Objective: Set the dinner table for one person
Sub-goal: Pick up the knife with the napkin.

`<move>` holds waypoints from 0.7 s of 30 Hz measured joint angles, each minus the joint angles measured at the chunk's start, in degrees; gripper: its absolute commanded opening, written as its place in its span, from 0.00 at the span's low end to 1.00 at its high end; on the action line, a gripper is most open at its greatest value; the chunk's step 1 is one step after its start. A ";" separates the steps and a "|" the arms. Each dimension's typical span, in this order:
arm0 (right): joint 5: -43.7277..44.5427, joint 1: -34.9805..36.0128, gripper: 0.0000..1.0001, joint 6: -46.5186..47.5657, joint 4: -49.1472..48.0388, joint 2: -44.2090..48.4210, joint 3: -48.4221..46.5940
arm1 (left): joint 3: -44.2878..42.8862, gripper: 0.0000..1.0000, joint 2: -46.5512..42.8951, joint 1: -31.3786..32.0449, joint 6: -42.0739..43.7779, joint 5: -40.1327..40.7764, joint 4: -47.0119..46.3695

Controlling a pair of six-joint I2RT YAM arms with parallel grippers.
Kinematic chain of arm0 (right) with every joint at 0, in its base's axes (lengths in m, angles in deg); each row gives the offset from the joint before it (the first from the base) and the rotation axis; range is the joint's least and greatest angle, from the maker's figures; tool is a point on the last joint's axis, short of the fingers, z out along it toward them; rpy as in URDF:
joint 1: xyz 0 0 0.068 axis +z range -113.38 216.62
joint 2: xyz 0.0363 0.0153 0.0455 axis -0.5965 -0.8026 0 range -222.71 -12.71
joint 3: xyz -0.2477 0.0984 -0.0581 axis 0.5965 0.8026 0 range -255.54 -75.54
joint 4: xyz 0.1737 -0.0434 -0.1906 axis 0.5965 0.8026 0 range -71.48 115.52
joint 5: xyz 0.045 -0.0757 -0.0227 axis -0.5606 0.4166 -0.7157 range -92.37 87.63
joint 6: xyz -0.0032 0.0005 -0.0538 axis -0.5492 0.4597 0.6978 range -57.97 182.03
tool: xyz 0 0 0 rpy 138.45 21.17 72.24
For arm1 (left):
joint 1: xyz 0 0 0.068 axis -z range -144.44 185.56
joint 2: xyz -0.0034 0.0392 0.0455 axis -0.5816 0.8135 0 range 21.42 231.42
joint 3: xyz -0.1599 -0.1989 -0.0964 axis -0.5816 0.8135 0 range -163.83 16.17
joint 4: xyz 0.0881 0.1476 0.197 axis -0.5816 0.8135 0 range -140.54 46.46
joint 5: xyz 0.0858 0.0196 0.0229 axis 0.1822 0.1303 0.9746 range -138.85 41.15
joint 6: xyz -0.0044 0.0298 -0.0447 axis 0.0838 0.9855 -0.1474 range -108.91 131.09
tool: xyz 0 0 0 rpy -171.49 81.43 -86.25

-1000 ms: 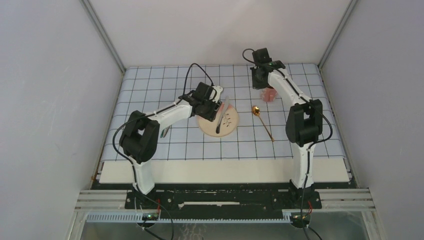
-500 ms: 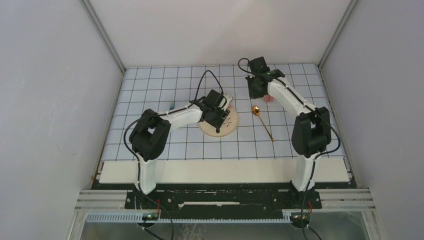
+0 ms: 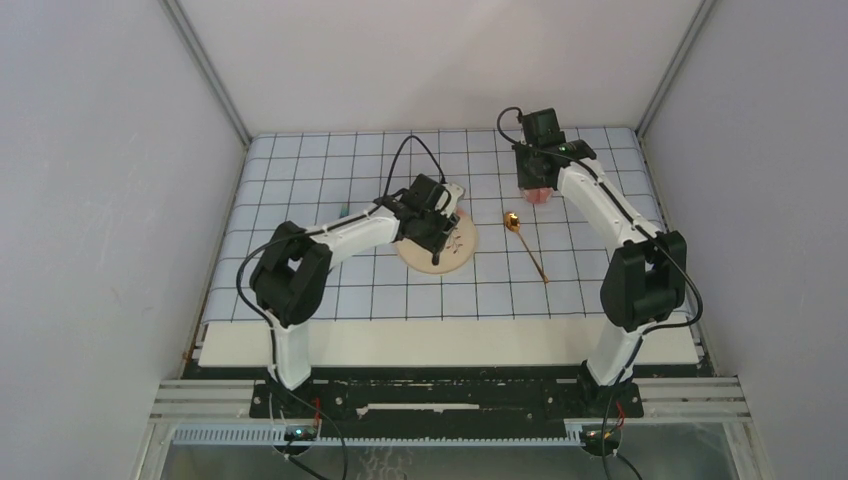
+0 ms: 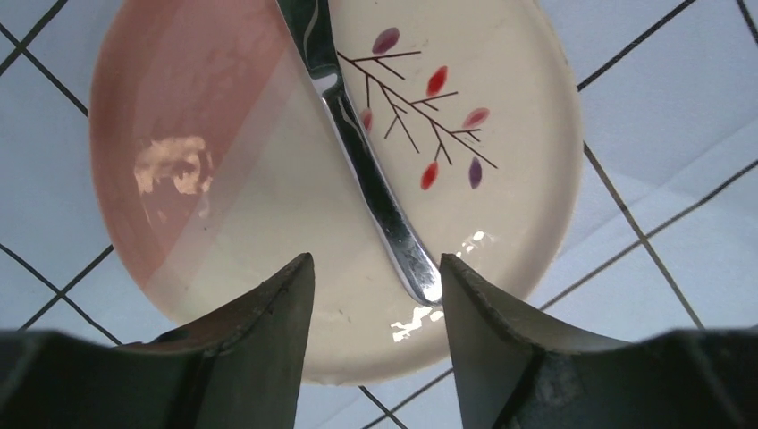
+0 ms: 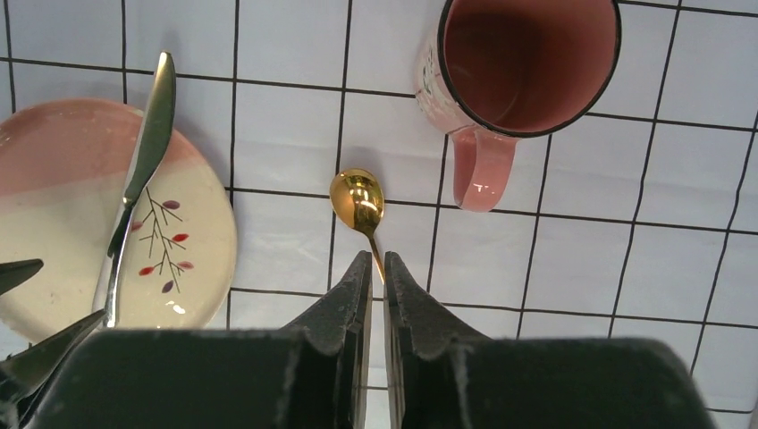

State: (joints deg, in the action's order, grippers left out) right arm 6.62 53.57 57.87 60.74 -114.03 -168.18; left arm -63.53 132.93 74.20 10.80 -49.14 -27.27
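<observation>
A cream and pink plate (image 4: pixel 223 241) with a twig pattern lies on the pale-blue gridded cloth (image 3: pixel 300 180). A silver knife (image 4: pixel 357 152) lies across the plate. My left gripper (image 4: pixel 375 264) is open just above the plate, with the knife's handle end between its fingers and close to the right one. My right gripper (image 5: pixel 375 259) is shut and empty, high above the gold spoon (image 5: pixel 357 198) and beside the pink mug (image 5: pixel 527 63). The dinner table (image 3: pixel 450 340) shows as a cream strip at the near edge.
In the top view the plate (image 3: pixel 455 250) is mid-cloth, the spoon (image 3: pixel 527 245) to its right and the mug (image 3: pixel 540 193) behind it. A small teal object (image 3: pixel 343 212) lies left of the plate. Grey walls close in three sides.
My left gripper moved right over the knife on the plate and stayed open. My right gripper swung left, then back right over the mug.
</observation>
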 measured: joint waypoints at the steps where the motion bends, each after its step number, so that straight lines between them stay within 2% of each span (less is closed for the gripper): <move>1: 0.00 0.00 0.14 0.04 0.00 -0.17 0.00 | 0.00 0.52 -0.31 0.02 -0.04 -0.39 0.20; 3: 0.00 0.00 0.13 0.09 0.00 -0.68 0.00 | 0.00 0.40 -0.94 0.15 -0.44 -0.26 0.66; 5: -0.02 0.00 0.12 0.26 0.00 -1.16 0.00 | 0.00 0.20 -1.36 0.13 -0.83 0.81 0.96; 8: -0.02 0.00 0.12 0.44 0.26 -1.33 0.00 | 0.00 0.06 -1.40 -0.26 -1.25 3.54 1.38; 16: -0.26 0.00 0.10 0.48 0.44 -1.31 0.02 | -0.26 0.02 1.11 -2.32 -1.25 8.85 3.06; 21: -0.28 0.00 0.09 0.66 0.63 -0.76 0.15 | -3.26 0.00 4.81 -2.32 -1.25 9.18 4.52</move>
State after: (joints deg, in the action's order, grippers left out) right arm 6.34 53.57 58.52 61.37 -114.80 -168.03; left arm -66.79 137.73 71.88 9.55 -39.96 -22.74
